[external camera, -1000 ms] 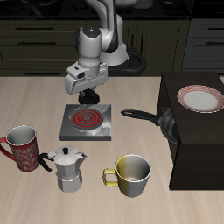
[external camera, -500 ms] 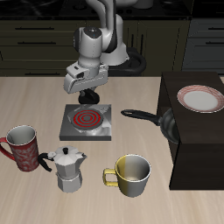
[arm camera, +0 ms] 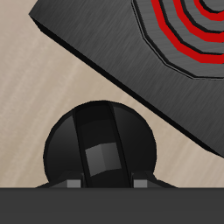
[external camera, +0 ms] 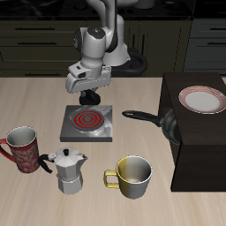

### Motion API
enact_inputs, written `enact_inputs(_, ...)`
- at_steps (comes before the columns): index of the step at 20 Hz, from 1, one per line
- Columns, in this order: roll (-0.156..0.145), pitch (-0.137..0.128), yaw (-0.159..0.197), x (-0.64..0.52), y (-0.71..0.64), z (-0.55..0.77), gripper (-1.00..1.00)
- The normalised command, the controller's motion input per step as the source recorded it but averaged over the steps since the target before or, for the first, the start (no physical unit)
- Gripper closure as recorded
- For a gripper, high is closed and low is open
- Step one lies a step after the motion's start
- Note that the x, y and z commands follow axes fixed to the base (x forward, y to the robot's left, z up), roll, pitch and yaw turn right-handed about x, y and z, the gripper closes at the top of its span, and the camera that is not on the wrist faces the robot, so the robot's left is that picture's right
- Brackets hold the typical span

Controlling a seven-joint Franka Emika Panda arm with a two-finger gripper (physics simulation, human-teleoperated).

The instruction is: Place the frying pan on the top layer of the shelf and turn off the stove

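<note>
Near the desk's front edge, at the corner, a dark red patterned mug stands upright with its handle out toward the desk's side edge. Just beside it, a silver moka pot stands slightly nearer the front edge. Behind these 2, toward the middle of the desk, sits the stove; its spiral coil glows red. At the stove's rear edge the pincer hangs low over the black knob. The wrist view shows that round knob close up, with the stove's grey edge and red rings just beyond it, but the fingertips are hidden in both views, so I cannot tell how wide the pincer stands or whether it touches the knob.

Nearer the front edge, past the moka pot, a mug coloured yellow on 1 half and white on the other stands upright, handle toward the moka pot.

The frying pan is partly inside the shelf, under its top, its long handle reaching out toward the stove; it is not on the shelf's flat top. On that top, toward the back, lies a pink-rimmed white plate. The shelf fills the desk's other front corner.
</note>
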Motion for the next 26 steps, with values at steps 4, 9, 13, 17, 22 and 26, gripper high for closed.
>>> enact_inputs(4,-0.004,-0.014,-0.038,0.10,-0.01,0.01,1.00)
enact_inputs(9,-0.027,-0.023,-0.066,0.07,0.02,0.02,1.00)
enact_inputs(13,-0.016,0.001,-0.080,0.03,0.02,-0.01,1.00)
enact_inputs(17,0.002,0.004,-0.068,0.04,0.05,-0.02,1.00)
enact_inputs(22,-0.004,-0.015,-0.082,0.05,0.06,0.05,1.00)
enact_inputs(26,-0.006,-0.014,-0.070,0.05,-0.02,0.03,1.00)
